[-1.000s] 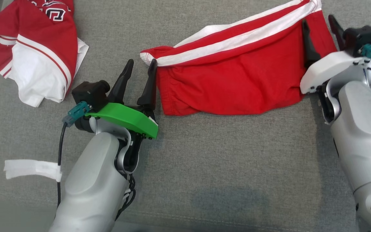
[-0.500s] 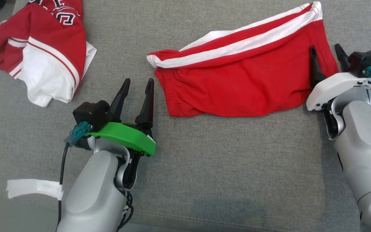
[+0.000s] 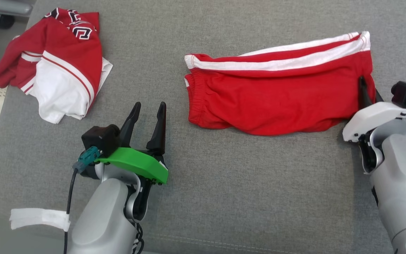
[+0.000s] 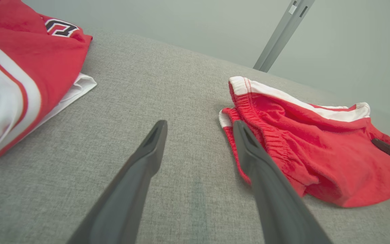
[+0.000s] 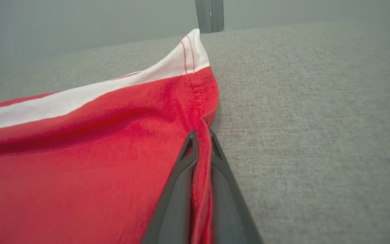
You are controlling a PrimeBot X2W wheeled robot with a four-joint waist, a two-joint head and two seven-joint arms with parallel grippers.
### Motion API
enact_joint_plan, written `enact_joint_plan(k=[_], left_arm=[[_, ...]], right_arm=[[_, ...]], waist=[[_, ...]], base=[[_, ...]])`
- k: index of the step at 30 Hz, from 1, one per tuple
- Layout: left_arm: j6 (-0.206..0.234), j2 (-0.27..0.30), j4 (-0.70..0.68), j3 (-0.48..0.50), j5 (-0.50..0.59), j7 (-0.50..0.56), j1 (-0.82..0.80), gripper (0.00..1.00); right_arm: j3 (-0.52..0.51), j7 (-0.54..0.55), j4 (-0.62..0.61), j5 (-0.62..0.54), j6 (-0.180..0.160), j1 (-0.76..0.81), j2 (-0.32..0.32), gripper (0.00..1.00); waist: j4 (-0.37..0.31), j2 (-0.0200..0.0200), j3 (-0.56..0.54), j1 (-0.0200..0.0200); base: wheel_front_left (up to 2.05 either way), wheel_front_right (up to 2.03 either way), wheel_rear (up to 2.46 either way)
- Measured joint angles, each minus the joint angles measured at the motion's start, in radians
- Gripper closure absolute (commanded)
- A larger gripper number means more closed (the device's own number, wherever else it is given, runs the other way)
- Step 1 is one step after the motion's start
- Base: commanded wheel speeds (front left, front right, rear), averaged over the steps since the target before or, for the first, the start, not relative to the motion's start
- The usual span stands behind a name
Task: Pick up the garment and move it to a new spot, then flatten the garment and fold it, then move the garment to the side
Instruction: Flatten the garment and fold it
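Right gripper (image 5: 201,137) clamped on red shorts (image 3: 277,102) hem corner, probably to pull them flat. Left gripper (image 3: 150,106) fingers apart, empty, near waistband.

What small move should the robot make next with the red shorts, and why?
Probably keep the right gripper shut and go on dragging the red shorts over the table, with the left gripper waiting near the waistband end: its jaws stand open, apart from the cloth, while the right gripper is shut on the opposite edge.
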Motion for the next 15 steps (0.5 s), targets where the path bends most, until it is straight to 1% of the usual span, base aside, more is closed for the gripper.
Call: enact_joint_plan(k=[6,11,13,15], left_arm=[[0.0,0.0,0.022,0.018,0.015,0.0,0.047,0.0],[-0.001,0.0,0.033,0.023,0.018,0.0,0.076,0.0],[-0.003,0.0,0.037,0.024,0.018,0.0,0.087,0.0],[-0.004,0.0,0.041,0.03,0.018,0.0,0.096,0.0]], right_arm=[[-0.058,0.0,-0.044,0.012,0.0,0.097,0.019,1.0],[-0.094,0.002,-0.08,0.018,0.0,0.146,0.008,1.0],[-0.086,0.002,-0.123,0.02,0.0,0.153,0.008,1.0],[-0.053,0.002,-0.172,0.029,0.0,0.154,0.016,1.0]], waist=[[-0.023,0.0,-0.057,0.0],[-0.043,0.0,-0.097,0.0],[-0.053,0.0,-0.115,0.0],[-0.064,0.0,-0.129,0.0]], base=[[0.0,0.0,0.0],[0.0,0.0,0.0],[0.0,0.0,0.0],[0.0,0.0,0.0]])
